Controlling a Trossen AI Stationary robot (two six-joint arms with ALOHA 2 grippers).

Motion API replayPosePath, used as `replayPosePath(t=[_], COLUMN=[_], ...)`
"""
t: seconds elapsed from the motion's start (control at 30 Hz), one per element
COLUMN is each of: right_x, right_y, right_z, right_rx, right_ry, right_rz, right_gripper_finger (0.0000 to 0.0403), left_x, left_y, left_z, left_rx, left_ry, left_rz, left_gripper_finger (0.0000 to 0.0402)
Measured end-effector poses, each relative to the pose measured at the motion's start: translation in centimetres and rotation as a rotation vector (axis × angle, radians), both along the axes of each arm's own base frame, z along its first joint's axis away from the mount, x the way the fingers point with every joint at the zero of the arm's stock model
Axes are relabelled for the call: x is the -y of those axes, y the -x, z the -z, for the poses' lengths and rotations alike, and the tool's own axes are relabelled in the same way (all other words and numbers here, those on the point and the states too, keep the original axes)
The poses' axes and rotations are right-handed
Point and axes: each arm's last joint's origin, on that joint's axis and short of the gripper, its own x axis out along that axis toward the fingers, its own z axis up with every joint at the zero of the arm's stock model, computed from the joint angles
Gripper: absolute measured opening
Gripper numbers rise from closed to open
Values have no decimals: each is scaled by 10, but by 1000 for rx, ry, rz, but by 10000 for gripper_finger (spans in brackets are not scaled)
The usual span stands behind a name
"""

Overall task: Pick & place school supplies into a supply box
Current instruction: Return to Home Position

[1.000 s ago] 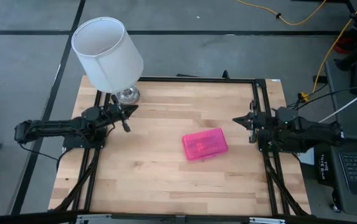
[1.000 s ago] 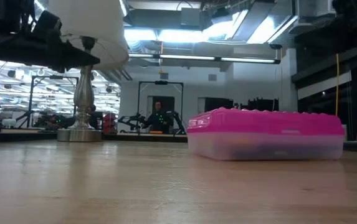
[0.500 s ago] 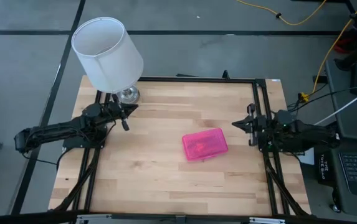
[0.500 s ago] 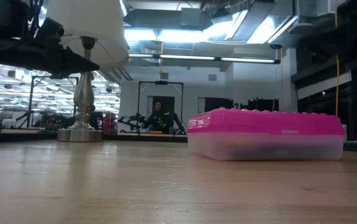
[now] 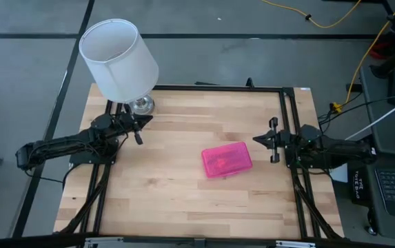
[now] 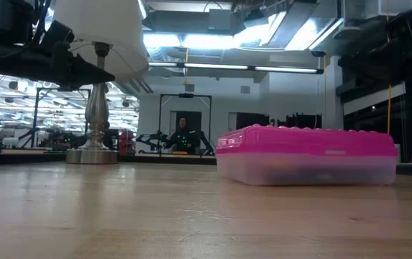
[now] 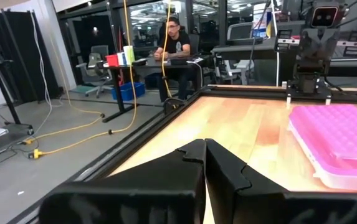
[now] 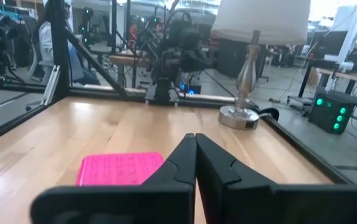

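The supply box (image 5: 226,160), with a bright pink lid and a clear base, lies shut and flat on the table, right of its middle. It also shows in the low view (image 6: 306,155) and in both wrist views (image 7: 340,140) (image 8: 121,169). Dim shapes show through the clear base, but I cannot tell what they are. No loose pens, pencils or scissors are in view. My right gripper (image 5: 256,140) is shut and hovers just right of the box, pointing at it. My left gripper (image 5: 145,121) is shut and waits near the lamp's foot.
A lamp with a white shade (image 5: 118,58) stands on its silver foot (image 5: 140,105) at the table's far left corner, close to my left gripper. Black frame rails (image 5: 283,117) run along the table's sides. A person (image 7: 172,37) sits in the room beyond.
My right gripper has sunk a little and turned its fingers, staying to the right of the pink box. It has stayed shut. The box has not moved.
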Motion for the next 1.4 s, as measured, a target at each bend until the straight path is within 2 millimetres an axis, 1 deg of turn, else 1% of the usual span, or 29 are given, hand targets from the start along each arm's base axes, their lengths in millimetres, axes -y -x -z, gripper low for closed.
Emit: replayPosePath(t=[0.1, 0.23, 0.47, 1.4], right_x=[0, 0, 0, 0], right_y=[0, 0, 0, 0], right_z=[2, 2, 2, 2], right_rx=[-25, -20, -17, -16], right_ry=[-22, -131, -213, -213], right_rz=[-1, -5, -8, -9], right_gripper_finger=[10, 10, 10, 10], left_x=[0, 0, 0, 0], left_y=[0, 0, 0, 0], left_z=[0, 0, 0, 0], left_rx=[0, 0, -1, -1], left_ry=[0, 0, -1, -1], left_rz=[1, 1, 0, 0], left_gripper_finger=[3, 3, 3, 3])
